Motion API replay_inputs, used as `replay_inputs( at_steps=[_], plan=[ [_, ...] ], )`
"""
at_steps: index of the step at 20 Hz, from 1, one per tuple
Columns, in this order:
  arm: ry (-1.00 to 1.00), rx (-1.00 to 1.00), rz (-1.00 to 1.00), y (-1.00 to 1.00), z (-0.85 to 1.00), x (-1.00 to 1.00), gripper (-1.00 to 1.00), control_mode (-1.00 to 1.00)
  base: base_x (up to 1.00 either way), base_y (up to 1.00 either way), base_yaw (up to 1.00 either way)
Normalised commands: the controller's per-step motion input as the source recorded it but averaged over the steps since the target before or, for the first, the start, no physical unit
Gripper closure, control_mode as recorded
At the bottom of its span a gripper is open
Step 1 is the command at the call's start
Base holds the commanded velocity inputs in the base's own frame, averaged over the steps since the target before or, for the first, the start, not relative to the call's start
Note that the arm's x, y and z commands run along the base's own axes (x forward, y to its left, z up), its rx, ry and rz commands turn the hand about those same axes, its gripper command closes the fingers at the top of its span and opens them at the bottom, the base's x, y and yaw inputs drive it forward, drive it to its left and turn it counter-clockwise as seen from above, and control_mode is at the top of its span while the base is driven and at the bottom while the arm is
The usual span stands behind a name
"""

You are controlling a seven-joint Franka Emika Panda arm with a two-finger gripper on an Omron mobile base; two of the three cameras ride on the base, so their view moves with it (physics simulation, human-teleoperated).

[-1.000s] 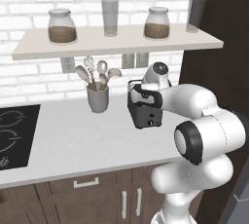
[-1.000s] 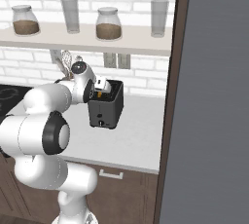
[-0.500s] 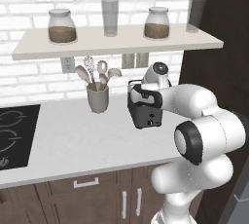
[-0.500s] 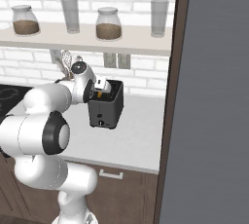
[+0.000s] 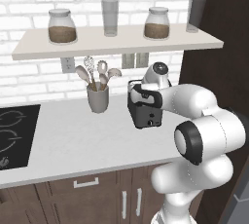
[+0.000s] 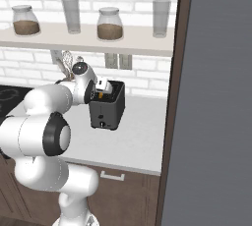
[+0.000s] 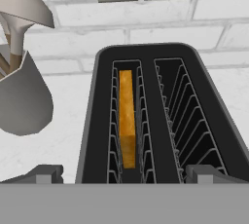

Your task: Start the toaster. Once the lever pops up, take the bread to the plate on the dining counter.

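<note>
From the left base view, the toaster point(image 5: 146, 111) is seen on the bench near its back edge. In the right base view, the pincer point(image 6: 102, 86) is held over its top. In the hand view, the bread point(image 7: 127, 118) is sunk in the left slot, long axis running away from the spread fingertips point(image 7: 44, 174), directly below.

In the hand view the bread point(image 7: 127, 118) sits deep in the toaster's point(image 7: 155, 121) left slot, so just its narrow top edge shows, and the toaster's front is cut off at the bottom edge. In the left base view the arm covers the toaster's right side and the gripper point(image 5: 146, 87), so how the jaws stand cannot be told. The cup point(image 7: 22, 96) left of the toaster is cut off by the hand view's left edge.
</note>
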Motion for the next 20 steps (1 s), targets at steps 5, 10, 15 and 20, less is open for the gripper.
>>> replay_inputs(
  at_steps=[5, 10, 15, 20],
  plan=[
    [0.00, 0.00, 0.00, 0.00, 0.00, 0.00, -1.00, -1.00, 0.00, 0.00, 0.00],
    [0.00, 0.00, 0.00, 0.00, 0.00, 0.00, -1.00, -1.00, 0.00, 0.00, 0.00],
    [0.00, 0.00, 0.00, 0.00, 0.00, 0.00, -1.00, -1.00, 0.00, 0.00, 0.00],
    [0.00, 0.00, 0.00, 0.00, 0.00, 0.00, -1.00, -1.00, 0.00, 0.00, 0.00]
  ],
)
